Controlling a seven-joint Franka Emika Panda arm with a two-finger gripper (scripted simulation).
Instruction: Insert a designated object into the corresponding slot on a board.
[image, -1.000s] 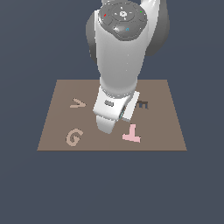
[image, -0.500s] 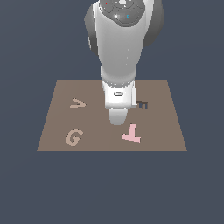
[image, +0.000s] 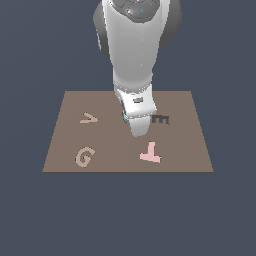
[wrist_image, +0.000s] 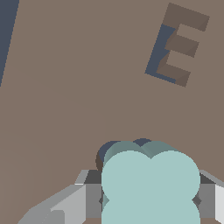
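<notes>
Lowered since a second ago, the pincer (wrist_image: 150, 202) clamps the teal piece (wrist_image: 150, 186) over the slot (wrist_image: 114, 151) in the board (image: 65, 130).

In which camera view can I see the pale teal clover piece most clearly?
The wrist view: the teal clover piece fills the foreground between the gripper fingers, just over the dark clover slot. In the exterior view only a teal sliver shows beside the arm, above the board.
</notes>
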